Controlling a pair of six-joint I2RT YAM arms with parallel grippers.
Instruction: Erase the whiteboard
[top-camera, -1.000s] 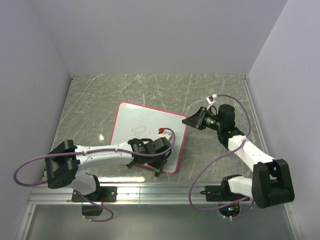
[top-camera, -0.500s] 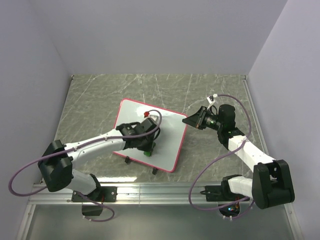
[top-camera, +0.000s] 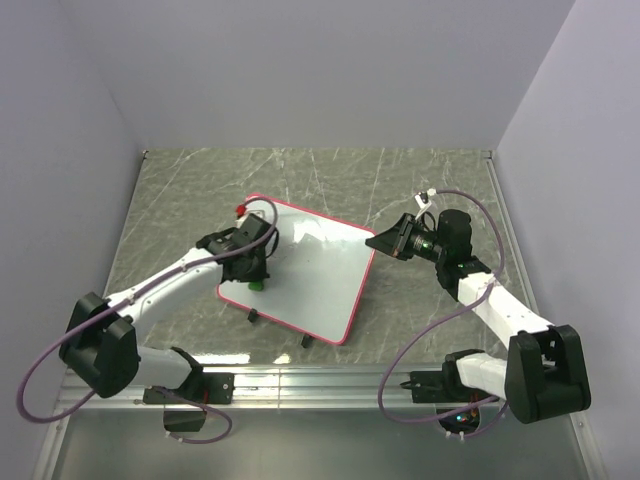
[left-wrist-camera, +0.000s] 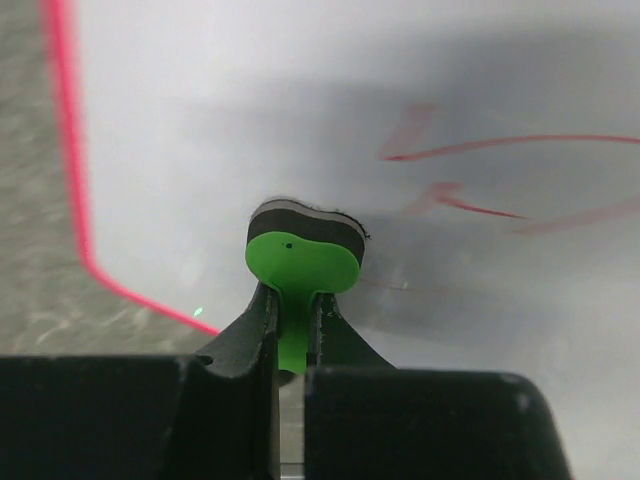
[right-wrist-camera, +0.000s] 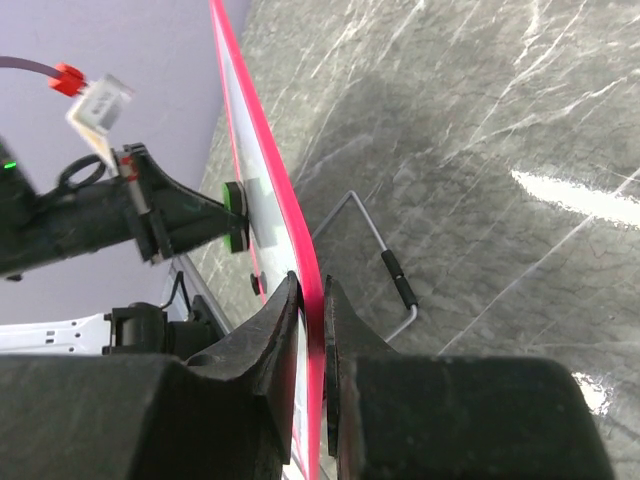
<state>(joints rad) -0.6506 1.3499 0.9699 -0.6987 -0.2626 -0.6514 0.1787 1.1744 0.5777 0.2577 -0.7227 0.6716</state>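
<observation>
The whiteboard (top-camera: 315, 280), white with a red-pink frame, lies tilted on the table. My left gripper (top-camera: 254, 272) is over its left part, shut on the stem of a green eraser (left-wrist-camera: 303, 262). The eraser's black pad presses on the whiteboard (left-wrist-camera: 250, 100). Red pen strokes (left-wrist-camera: 480, 150) and faint smears lie to the right of the pad. My right gripper (top-camera: 376, 243) is shut on the board's right corner. In the right wrist view its jaws pinch the red frame (right-wrist-camera: 262, 170) edge-on, and the left gripper with the eraser (right-wrist-camera: 236, 216) shows beyond.
Two black clips (top-camera: 253, 318) (top-camera: 307, 341) stick out from the board's near edge. A bent wire stand (right-wrist-camera: 385, 262) lies on the marbled table (top-camera: 180, 200) under the board. Grey walls close in three sides. A metal rail (top-camera: 320, 380) runs along the near edge.
My left gripper has swept the eraser from the board's near right part across to its left side. The scribble seen in the top view is still partly there. The right gripper has kept its hold.
</observation>
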